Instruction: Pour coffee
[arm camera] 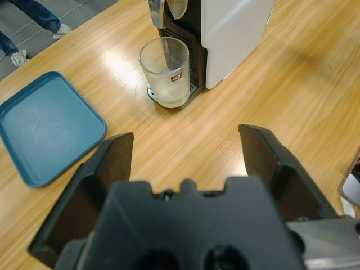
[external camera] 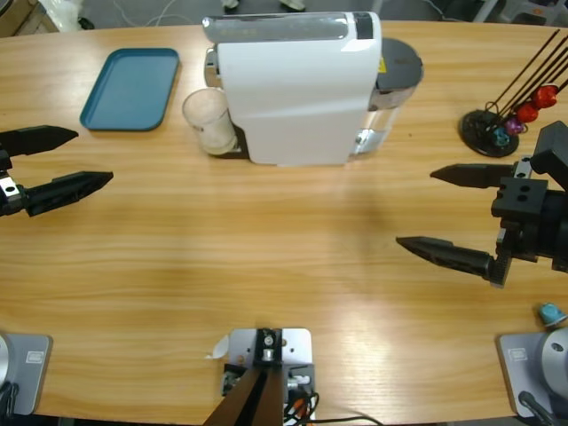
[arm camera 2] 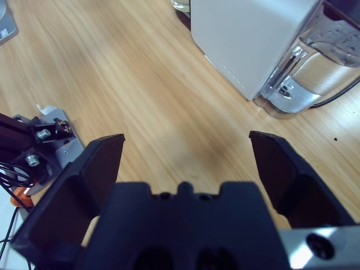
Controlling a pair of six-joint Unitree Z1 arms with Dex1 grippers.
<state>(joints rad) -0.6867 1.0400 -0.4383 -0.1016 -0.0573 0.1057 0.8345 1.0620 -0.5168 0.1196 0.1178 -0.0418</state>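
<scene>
A white coffee machine [external camera: 297, 89] stands at the back middle of the table, also seen in the left wrist view [arm camera: 225, 34] and the right wrist view [arm camera 2: 253, 39]. A clear glass cup [external camera: 209, 120] sits on its drip tray under the spout [arm camera: 166, 70]. My left gripper [external camera: 84, 157] is open at the table's left edge, well short of the cup, with nothing between its jaws [arm camera: 185, 149]. At the right side my right gripper [external camera: 417, 209] also stands open and holds nothing [arm camera 2: 185, 146]. A clear water tank [arm camera 2: 320, 67] sits at the machine's back.
A blue tray [external camera: 131, 87] lies at the back left [arm camera: 45, 129]. A black capsule stand [external camera: 497, 129] with coloured capsules is at the back right. One blue capsule [external camera: 550, 312] lies near the right front corner. A person's legs [arm camera: 28, 22] show beyond the table.
</scene>
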